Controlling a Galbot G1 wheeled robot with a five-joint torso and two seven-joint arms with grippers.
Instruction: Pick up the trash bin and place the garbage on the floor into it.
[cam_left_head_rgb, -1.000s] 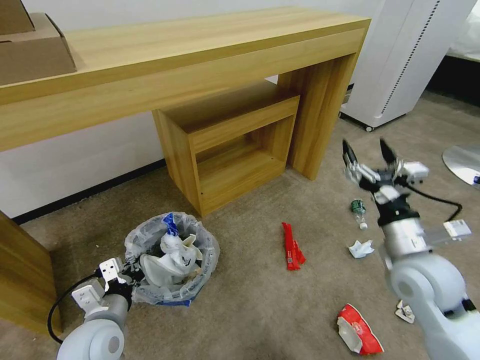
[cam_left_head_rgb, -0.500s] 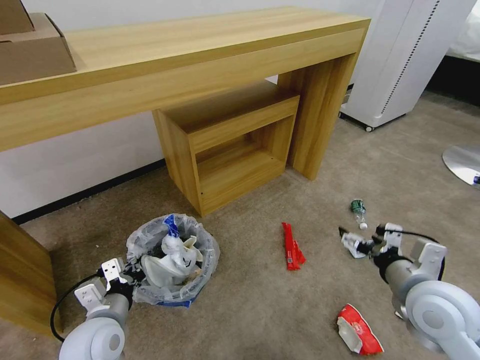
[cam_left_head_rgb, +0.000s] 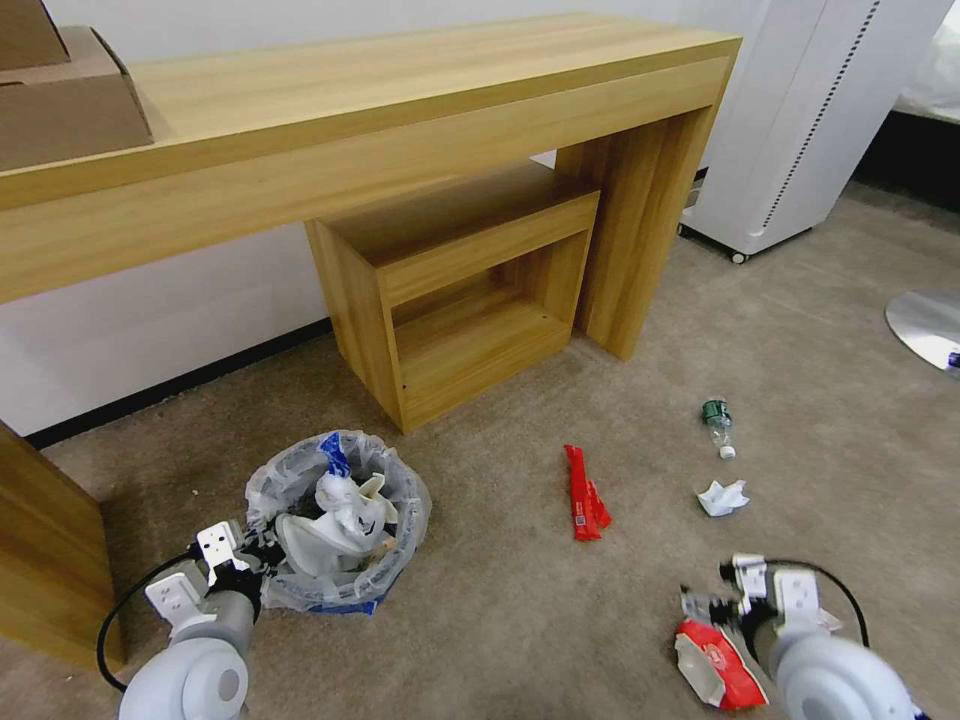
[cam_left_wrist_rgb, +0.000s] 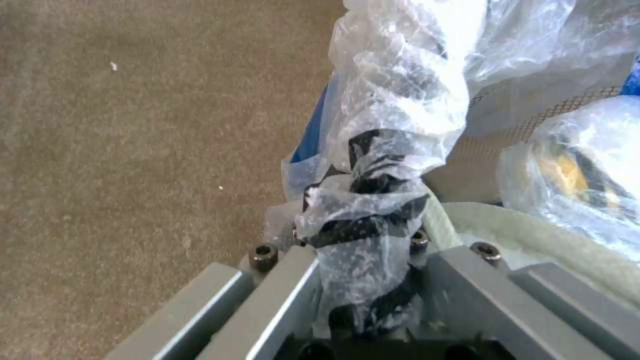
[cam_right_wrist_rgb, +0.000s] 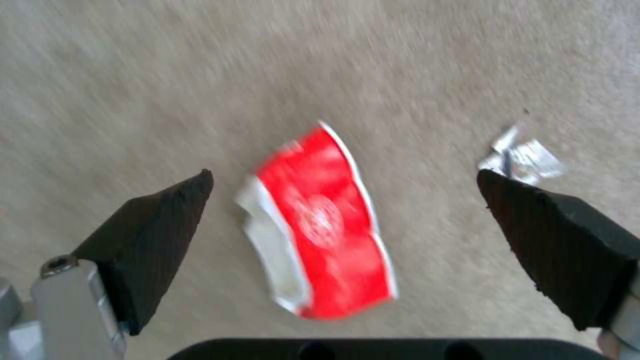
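Note:
The trash bin (cam_left_head_rgb: 300, 595), blue with a crinkled clear liner, stands on the carpet at the front left, holding white slippers and a blue scrap. My left gripper (cam_left_head_rgb: 255, 552) is shut on its near rim; the left wrist view shows the fingers (cam_left_wrist_rgb: 280, 295) clamping the liner-covered rim (cam_left_wrist_rgb: 373, 225). Garbage lies to the right: a long red wrapper (cam_left_head_rgb: 583, 493), crumpled white paper (cam_left_head_rgb: 722, 496), a green-labelled bottle (cam_left_head_rgb: 716, 422) and a red-and-white wrapper (cam_left_head_rgb: 722, 668). My right gripper (cam_left_head_rgb: 722, 604) hangs low and open just over that wrapper (cam_right_wrist_rgb: 320, 220), one finger to each side.
A long wooden desk (cam_left_head_rgb: 400, 110) with a cube shelf (cam_left_head_rgb: 460, 290) under it stands behind. Cardboard boxes (cam_left_head_rgb: 60, 90) sit on the desk's left end. A white wheeled unit (cam_left_head_rgb: 800, 120), a metal disc base (cam_left_head_rgb: 925, 325) and a small foil scrap (cam_right_wrist_rgb: 523, 160) are on the right.
My right arm has swung down from a raised pose near the bottle to low over the red-and-white wrapper at the front right. The bin in the left gripper has shifted slightly left.

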